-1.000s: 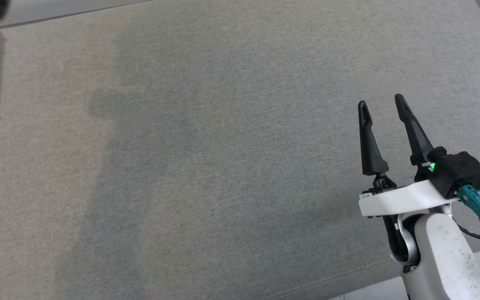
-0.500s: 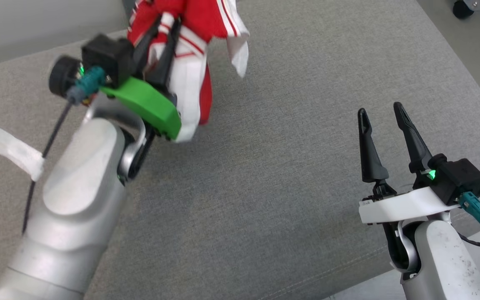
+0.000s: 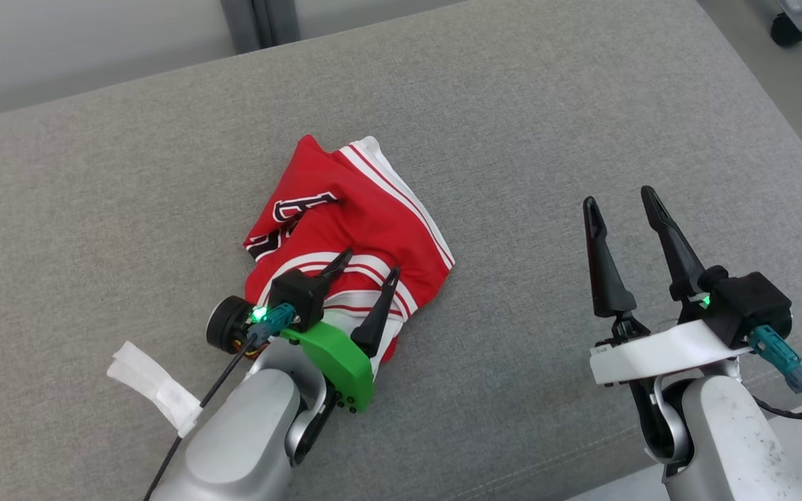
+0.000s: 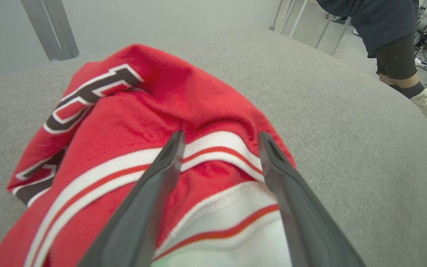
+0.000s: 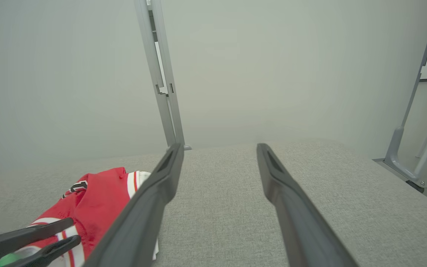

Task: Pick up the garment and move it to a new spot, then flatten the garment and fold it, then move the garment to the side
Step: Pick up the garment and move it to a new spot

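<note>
**Red garment [image 3: 345, 223] on cushion [image 3: 547, 104], not yet flattened**

Left gripper [image 3: 370, 263]: jaws spread over near hem, gripping nothing. Garment bunched mid-cushion. Right gripper [image 3: 618, 195]: spread wide, empty, well apart. Move likely done; flatten, fold, shift aside remain.

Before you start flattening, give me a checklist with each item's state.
1. The garment lies on the grey cushion: ok.
2. The left tool is open above the garment: ok.
3. The left tool is clear of the cloth: cannot tell.
4. The right tool is open, apart from the garment: ok.
5. The garment is flat: not ok, bunched and creased.
6. The person's leg is off the cushion: ok.
</note>
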